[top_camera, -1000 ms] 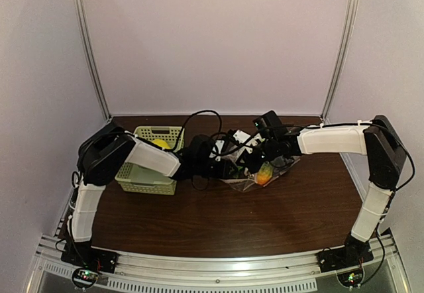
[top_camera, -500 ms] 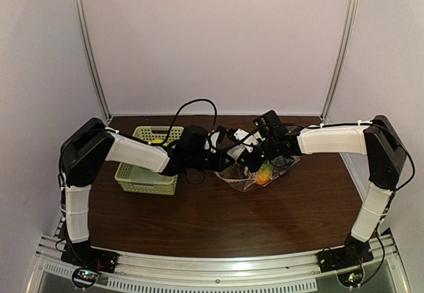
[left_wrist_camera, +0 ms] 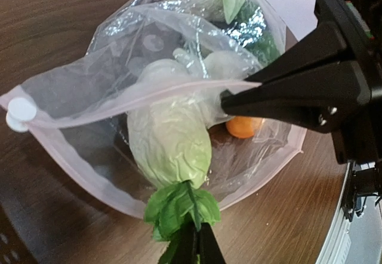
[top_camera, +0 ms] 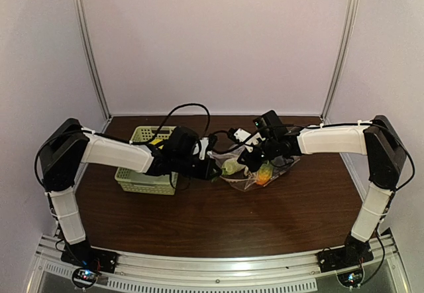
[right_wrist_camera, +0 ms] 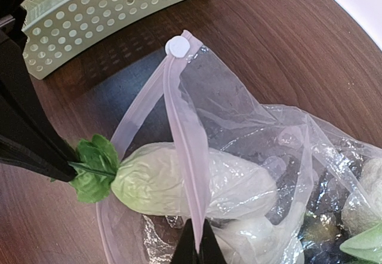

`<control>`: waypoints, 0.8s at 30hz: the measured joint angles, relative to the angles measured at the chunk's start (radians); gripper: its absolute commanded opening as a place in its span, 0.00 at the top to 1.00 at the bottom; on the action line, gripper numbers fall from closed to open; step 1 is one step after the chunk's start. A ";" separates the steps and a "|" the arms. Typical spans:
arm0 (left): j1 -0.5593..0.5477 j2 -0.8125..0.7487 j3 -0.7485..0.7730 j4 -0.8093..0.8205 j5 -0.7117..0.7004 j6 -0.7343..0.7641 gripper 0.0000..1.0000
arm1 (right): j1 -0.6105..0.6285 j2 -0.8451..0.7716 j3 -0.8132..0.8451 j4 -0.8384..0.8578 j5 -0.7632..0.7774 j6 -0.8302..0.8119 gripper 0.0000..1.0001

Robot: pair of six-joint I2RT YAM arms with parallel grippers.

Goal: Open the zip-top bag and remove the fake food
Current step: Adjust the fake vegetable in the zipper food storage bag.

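Pulling back, the left jaws, newly clamped on the leaves (left_wrist_camera: 179,207) of a pale vegetable (left_wrist_camera: 170,141), are drawing it from the zip-top bag (left_wrist_camera: 119,43); right jaws are pinching its zip strip (right_wrist_camera: 182,126).

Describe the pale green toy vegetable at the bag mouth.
The toy vegetable is oblong, pale whitish-green, veined, plastic-looking, with a darker leafy tuft at one end. It lies in the mouth of the open zip-top bag, tuft poking out. The left end effector is shut on the tuft; the zip strip, pinched by the right end effector, crosses its body.
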 measured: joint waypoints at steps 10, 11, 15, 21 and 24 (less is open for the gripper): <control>0.000 -0.040 -0.066 -0.063 -0.018 0.040 0.50 | 0.000 0.002 0.000 -0.003 0.000 -0.002 1.00; 0.000 -0.040 -0.066 -0.062 -0.026 0.047 0.47 | 0.000 0.004 0.000 -0.003 0.000 -0.003 1.00; 0.000 -0.041 -0.060 -0.052 -0.063 0.077 0.45 | 0.000 0.019 0.000 -0.003 0.000 -0.003 1.00; 0.004 -0.005 0.020 -0.026 -0.069 0.113 0.44 | 0.000 0.023 0.000 -0.006 0.000 -0.004 1.00; 0.013 0.025 0.045 0.018 -0.039 0.111 0.40 | 0.000 0.023 0.000 -0.006 0.000 -0.004 1.00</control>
